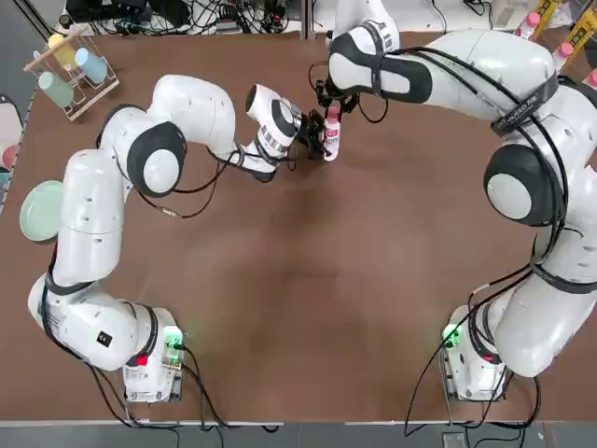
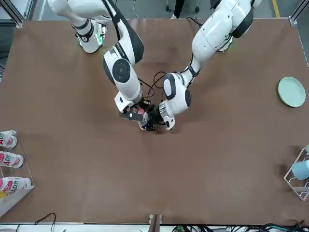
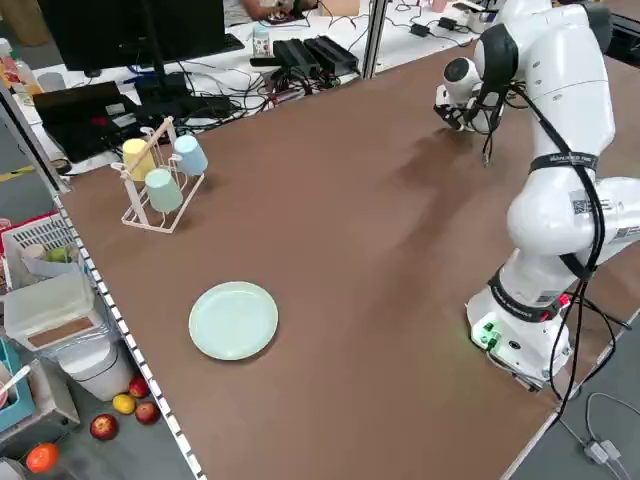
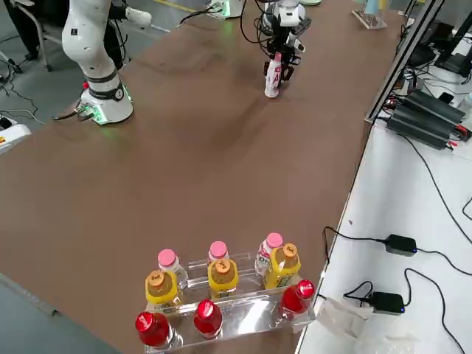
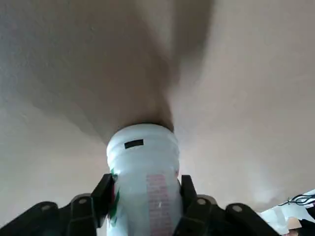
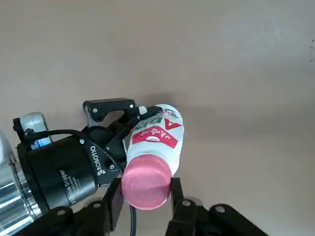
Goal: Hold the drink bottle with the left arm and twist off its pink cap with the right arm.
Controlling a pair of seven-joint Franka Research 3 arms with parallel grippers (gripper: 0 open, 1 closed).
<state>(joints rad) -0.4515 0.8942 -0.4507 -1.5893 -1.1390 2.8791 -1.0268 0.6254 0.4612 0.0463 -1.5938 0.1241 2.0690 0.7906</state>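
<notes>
My left gripper (image 6: pixel 125 129) clamps the slim white plastic drink bottle (image 6: pixel 160 130), upright mid-table on the far side. My right gripper (image 6: pixel 143 195) is closed on its round pink screw cap (image 6: pixel 145 186), still seated. Twisting remains. Count: one worked bottle, one cap; nine racked bottles (image 4: pixel 221 289).

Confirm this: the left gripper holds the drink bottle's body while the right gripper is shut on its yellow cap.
Wrong in one respect: the pink cap is pink, not yellow, as the right wrist view shows. The left gripper holds the drink bottle; the right gripper is shut on that cap.
</notes>
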